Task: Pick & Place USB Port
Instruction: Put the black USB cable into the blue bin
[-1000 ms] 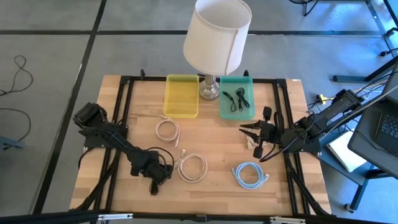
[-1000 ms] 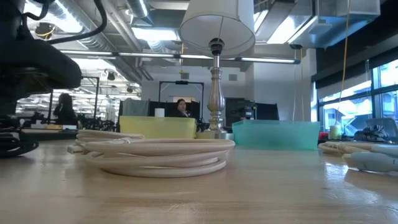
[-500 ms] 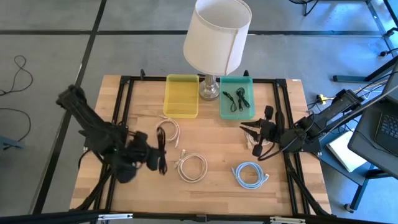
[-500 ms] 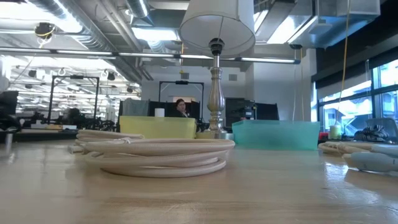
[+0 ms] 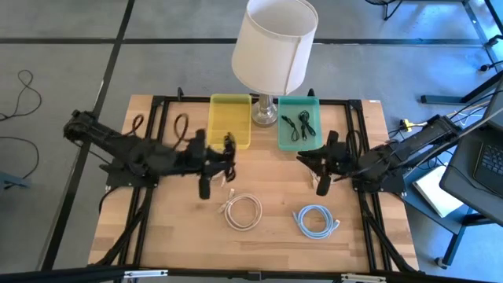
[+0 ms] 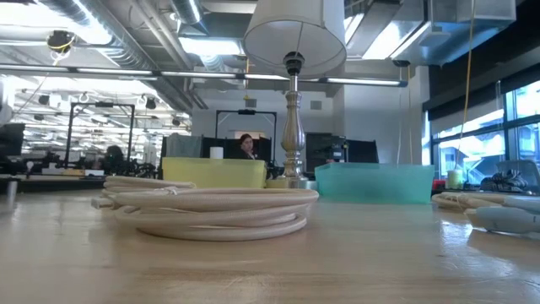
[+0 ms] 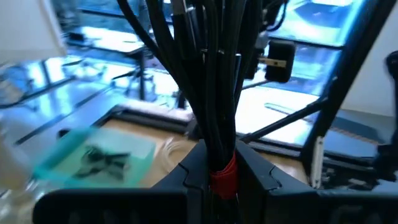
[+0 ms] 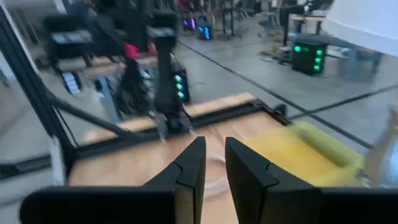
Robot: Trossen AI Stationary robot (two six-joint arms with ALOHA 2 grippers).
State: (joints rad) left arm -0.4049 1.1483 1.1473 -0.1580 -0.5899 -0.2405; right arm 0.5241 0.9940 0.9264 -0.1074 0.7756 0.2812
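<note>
My left gripper (image 5: 220,154) hangs over the table's middle left, just near of the yellow bin (image 5: 229,126), shut on a bundle of black cables (image 7: 214,74) bound with a red tie. My right gripper (image 5: 303,159) hovers right of centre, near of the teal bin (image 5: 299,138), which has black cables lying in it. Its fingers (image 8: 193,163) stand a narrow gap apart with nothing between them. A beige cable (image 5: 320,187) lies on the table under the right gripper. Neither gripper shows in the low view. My left gripper (image 7: 222,168) pinches the black cable bundle between its two fingers at the red tie (image 7: 222,179). The strands run crosswise to the fingers, sticking out on both sides. The arm reaches in about level from the table's left, and the bundle is lifted clear of the table.
A beige coil (image 5: 244,211) and a blue coil (image 5: 316,220) lie on the near part of the table. Another beige coil (image 5: 224,174) sits partly under the left gripper. A lamp (image 5: 273,47) stands at the far edge between the two bins. A black frame runs around the table.
My left gripper has risen from the table's near left, where it was down on the black cable, and swung toward the far edge and the yellow bin. The black cable has come up with it, clear of the wood.
</note>
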